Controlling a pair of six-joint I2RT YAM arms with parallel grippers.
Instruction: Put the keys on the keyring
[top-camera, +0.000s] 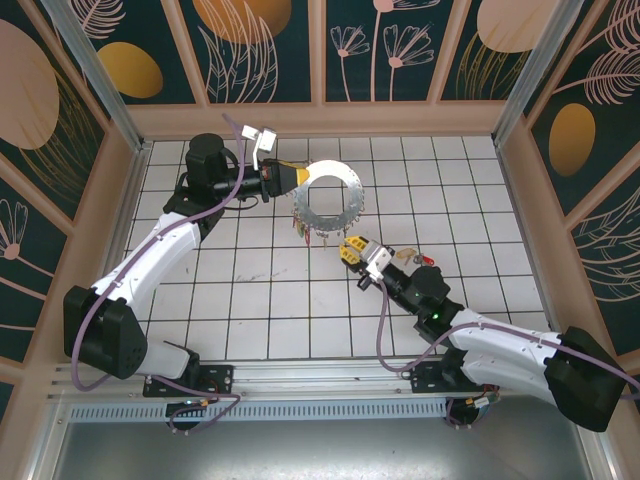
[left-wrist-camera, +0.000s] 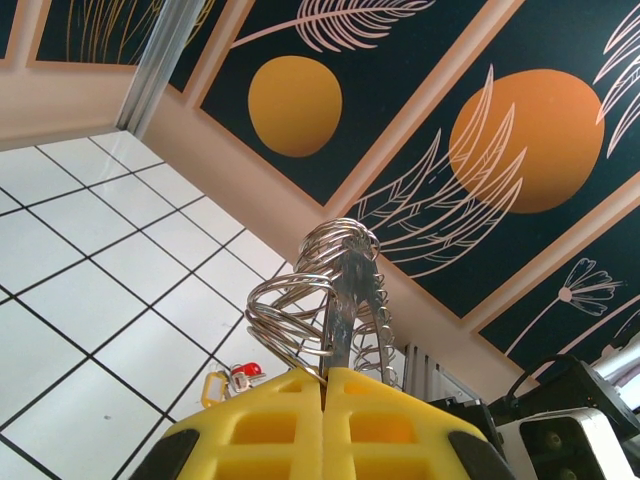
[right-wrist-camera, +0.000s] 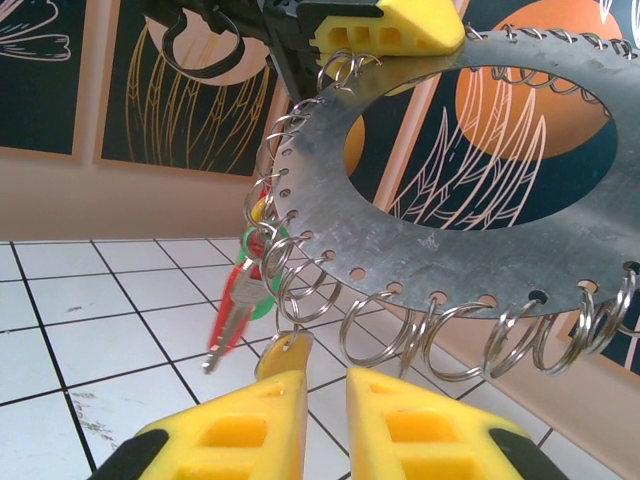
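My left gripper (top-camera: 300, 178) is shut on the rim of the keyring (top-camera: 335, 215), a flat silvery disc with a big hole and several wire rings along its edge, and holds it above the tiles. In the left wrist view the keyring (left-wrist-camera: 350, 300) stands edge-on out of my shut left gripper (left-wrist-camera: 322, 378). Red and green keys (right-wrist-camera: 235, 310) hang from rings at the keyring's (right-wrist-camera: 400, 230) left. A yellow tag (right-wrist-camera: 285, 355) hangs from a ring, at the tip of my right gripper's left finger. My right gripper (right-wrist-camera: 327, 400) is open by a narrow gap, just under the rings.
A yellow tag and a red key (left-wrist-camera: 235, 378) lie on the tiles, seen in the left wrist view. Small items (top-camera: 412, 258) lie beside the right arm. Patterned walls (top-camera: 320, 50) enclose the white tiled floor (top-camera: 260, 300).
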